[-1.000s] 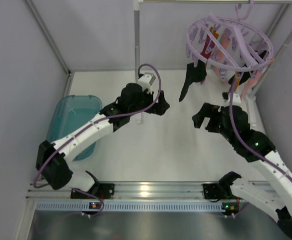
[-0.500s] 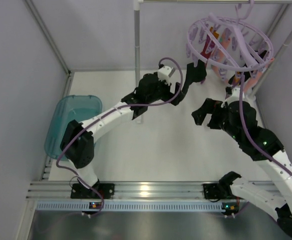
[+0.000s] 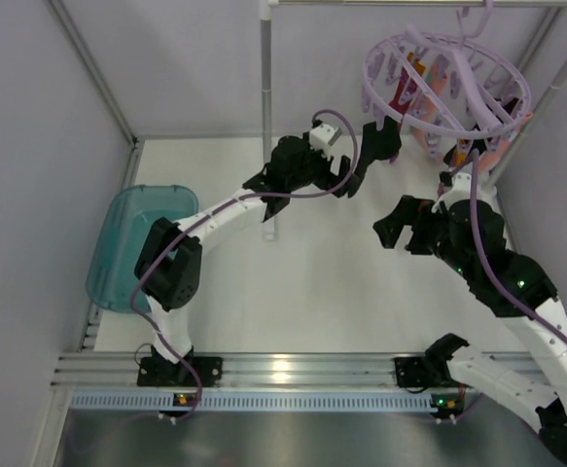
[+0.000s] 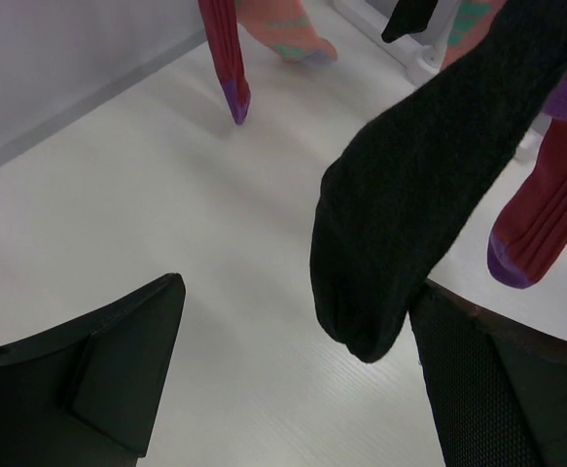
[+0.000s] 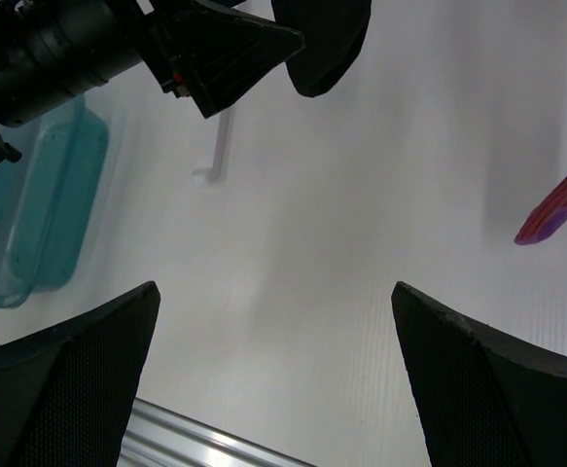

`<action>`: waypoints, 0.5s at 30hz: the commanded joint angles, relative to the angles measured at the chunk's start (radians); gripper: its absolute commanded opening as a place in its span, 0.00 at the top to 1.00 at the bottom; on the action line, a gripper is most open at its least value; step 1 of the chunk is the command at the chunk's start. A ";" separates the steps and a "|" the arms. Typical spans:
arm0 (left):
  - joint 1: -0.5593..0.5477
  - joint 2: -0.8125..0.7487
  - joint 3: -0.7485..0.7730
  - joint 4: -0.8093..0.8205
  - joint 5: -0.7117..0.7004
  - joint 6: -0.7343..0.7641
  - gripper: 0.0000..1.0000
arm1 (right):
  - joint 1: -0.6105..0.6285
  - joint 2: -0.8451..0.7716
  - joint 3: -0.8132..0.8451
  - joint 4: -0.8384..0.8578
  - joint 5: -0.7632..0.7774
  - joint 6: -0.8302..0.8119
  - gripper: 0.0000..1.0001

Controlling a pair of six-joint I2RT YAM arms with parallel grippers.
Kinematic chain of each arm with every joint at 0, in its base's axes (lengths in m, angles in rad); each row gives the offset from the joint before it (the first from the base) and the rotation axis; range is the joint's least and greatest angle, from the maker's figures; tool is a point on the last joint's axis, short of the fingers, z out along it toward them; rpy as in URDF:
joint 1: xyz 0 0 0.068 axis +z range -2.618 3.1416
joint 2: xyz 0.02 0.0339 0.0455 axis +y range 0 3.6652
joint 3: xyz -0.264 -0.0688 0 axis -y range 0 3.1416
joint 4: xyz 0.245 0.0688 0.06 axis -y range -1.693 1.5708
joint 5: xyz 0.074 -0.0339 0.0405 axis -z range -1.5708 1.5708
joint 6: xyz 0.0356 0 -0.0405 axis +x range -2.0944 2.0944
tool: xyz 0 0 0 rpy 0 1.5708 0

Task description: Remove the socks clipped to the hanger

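Seemingly none was removed: the black knit sock (image 4: 409,185) hung on the round lilac plastic hanger (image 3: 444,133) over the table's (image 3: 312,292) far-right corner, inside the spread left gripper (image 4: 298,297); the right gripper (image 5: 275,292) gaped empty.

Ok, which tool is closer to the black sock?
Left. The left tool is open right at the black sock, whose toe hangs between its fingers. The right tool, also open, sits nearer the front, clear of it.

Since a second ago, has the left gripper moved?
Yes. The left gripper has gone right and toward the back wall, from beside the foot of the pole up to the black sock, jaws open.
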 commanded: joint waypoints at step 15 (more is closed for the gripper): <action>0.008 0.128 0.098 0.197 0.277 -0.114 0.74 | 0.001 0.042 0.069 0.024 0.063 0.022 0.00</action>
